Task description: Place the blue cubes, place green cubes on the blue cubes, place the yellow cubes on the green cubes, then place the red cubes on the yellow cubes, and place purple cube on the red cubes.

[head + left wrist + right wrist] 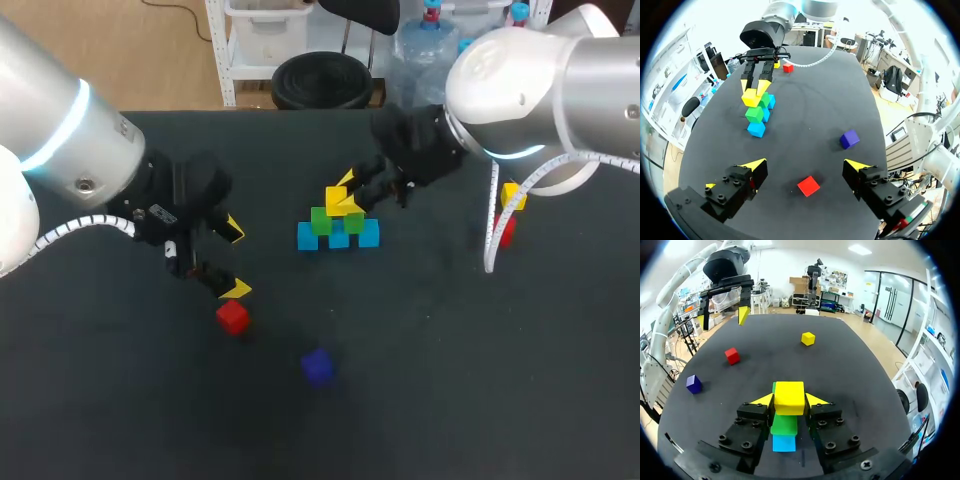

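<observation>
Our right gripper (789,401) is closed on a yellow cube (789,395), with one yellow tip pressed against each side. Straight under it sit two green cubes (321,221) side by side on a row of three blue cubes (339,238). We cannot tell whether the held cube already touches the green ones. Our left gripper (806,165) stands wide open and holds nothing. A red cube (808,186) lies on the table (810,115) beneath the gap between its fingers, touched by neither, and the purple cube (849,138) lies ahead of it, towards one finger. Behind the right gripper, a second yellow cube (776,65) and a second red cube (788,67) sit close together
</observation>
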Robot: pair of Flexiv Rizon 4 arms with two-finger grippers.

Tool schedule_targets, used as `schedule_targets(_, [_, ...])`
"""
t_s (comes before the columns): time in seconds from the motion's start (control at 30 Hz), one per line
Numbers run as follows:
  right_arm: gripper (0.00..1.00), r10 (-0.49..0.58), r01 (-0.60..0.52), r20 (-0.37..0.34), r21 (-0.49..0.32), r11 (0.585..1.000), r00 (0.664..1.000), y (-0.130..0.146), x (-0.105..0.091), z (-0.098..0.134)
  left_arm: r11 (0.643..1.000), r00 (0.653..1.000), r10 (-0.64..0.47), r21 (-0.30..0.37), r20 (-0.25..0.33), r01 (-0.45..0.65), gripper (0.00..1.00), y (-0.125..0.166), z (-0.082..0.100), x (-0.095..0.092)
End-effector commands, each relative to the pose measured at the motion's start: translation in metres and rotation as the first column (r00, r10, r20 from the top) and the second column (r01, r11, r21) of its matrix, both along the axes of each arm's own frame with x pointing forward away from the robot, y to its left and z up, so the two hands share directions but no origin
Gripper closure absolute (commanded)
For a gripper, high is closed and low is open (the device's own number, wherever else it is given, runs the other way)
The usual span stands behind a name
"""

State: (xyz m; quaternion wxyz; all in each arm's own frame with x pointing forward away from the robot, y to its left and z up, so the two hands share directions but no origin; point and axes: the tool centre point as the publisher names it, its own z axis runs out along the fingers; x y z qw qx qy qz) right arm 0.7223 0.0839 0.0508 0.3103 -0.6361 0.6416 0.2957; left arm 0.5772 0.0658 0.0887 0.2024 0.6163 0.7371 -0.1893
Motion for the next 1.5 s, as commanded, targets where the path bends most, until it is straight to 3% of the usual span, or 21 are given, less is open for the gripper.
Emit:
schedule_targets(0.03, [0.89,-0.001,0.001,-0.001,-0.001,1.000,1.000,-0.0001,0.0006,0.0002,1.000,1.000,-0.005,-0.005,0.000,0.005,0.00,0.0012,-0.0008,0.0011])
schedule_targets(0.57, [0.86,-0.003,0.003,-0.003,0.000,1.000,1.000,-0.0021,-0.0030,0.0001,1.000,1.000,-0.005,-0.005,0.000,0.005,0.00,0.0012,-0.0008,0.0011])
schedule_targets(0.7, [0.78,-0.002,0.002,-0.003,0.001,1.000,1.000,-0.0020,-0.0039,-0.0001,1.000,1.000,-0.005,-0.005,0.000,0.005,0.00,0.0012,-0.0008,0.0011])
schedule_targets(0.87, [0.78,-0.002,0.002,-0.003,0.004,1.000,1.000,-0.0014,-0.0041,-0.0003,1.000,1.000,-0.005,-0.005,0.000,0.005,0.00,0.0012,-0.0008,0.0011])
schedule_targets(1.13, [0.64,0.000,0.000,-0.003,0.004,1.000,1.000,-0.0003,-0.0046,-0.0002,1.000,1.000,-0.005,-0.005,0.000,0.005,0.00,0.0012,-0.0008,0.0011])
schedule_targets(1.5, [0.58,0.001,-0.001,-0.004,0.003,1.000,1.000,0.0002,-0.0045,-0.0007,1.000,1.000,-0.005,-0.005,0.000,0.005,0.00,0.0012,-0.0008,0.0011])
